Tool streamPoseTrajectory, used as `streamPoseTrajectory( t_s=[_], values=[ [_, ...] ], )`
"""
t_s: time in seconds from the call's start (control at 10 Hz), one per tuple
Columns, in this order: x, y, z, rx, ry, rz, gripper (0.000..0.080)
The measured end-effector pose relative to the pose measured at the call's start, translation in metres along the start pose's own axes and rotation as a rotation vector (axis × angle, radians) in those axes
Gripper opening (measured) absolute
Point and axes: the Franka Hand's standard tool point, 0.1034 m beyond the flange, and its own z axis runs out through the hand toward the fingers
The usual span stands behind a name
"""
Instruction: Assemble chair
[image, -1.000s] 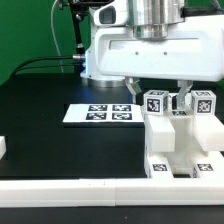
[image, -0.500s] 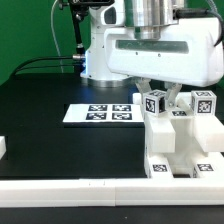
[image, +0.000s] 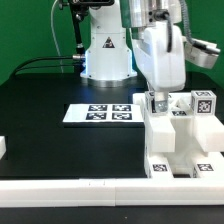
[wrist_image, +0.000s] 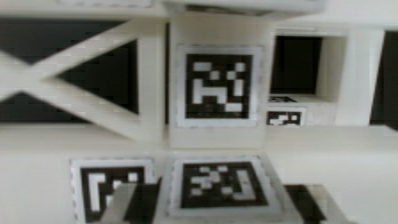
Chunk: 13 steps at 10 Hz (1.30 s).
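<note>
The partly built white chair (image: 178, 148) stands at the exterior view's right, against the front rail. Two short white posts with marker tags rise from its top: one under my hand (image: 156, 103) and one further right (image: 203, 102). My gripper (image: 157, 108) hangs straight down over the chair and is shut on the nearer tagged post. In the wrist view, my gripper (wrist_image: 228, 206) has its dark fingers (wrist_image: 306, 204) close on either side of that tagged post (wrist_image: 217, 185). Beyond it are a white cross-braced chair part (wrist_image: 80, 78) and a tagged upright (wrist_image: 217, 85).
The marker board (image: 98, 113) lies flat on the black table to the left of the chair. A low white rail (image: 70, 190) runs along the front edge. A small white part (image: 3, 147) shows at the left edge. The robot base (image: 105, 55) stands behind.
The hand has turned about its vertical axis over the chair: a second ago its broad face showed, now its narrow side. It stays on the same tagged post.
</note>
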Motion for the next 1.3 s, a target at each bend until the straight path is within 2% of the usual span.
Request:
streamPoseTrajectory(
  t_s=[0.1,0.3,0.4,0.5,0.6,0.7,0.8,0.9,1.2,1.3],
  values=[
    [0.0002,-0.0002,0.0,0.002,-0.007,0.111,0.0263],
    [0.0004,-0.0003,-0.0001,0.003,-0.007,0.138,0.0263],
    [0.0002,-0.0002,0.0001,0.002,-0.007,0.103,0.0376],
    [-0.0011,0.0009,0.0002,-0.007,-0.004,0.062,0.0376],
    [-0.0047,0.0021,-0.0005,-0.025,0.001,-0.038,0.0565],
    [-0.0056,0.0019,-0.0014,-0.036,0.011,-0.228,0.0565],
    [-0.0052,0.003,-0.0012,-0.046,0.012,-0.398,0.0638],
    [-0.0053,0.0049,-0.0004,-0.055,0.008,-0.473,0.0638],
    [-0.0037,0.0046,-0.0005,-0.055,0.003,-0.683,0.0649],
    [-0.0006,0.0035,-0.0015,-0.061,0.01,-0.839,0.0649]
  ],
)
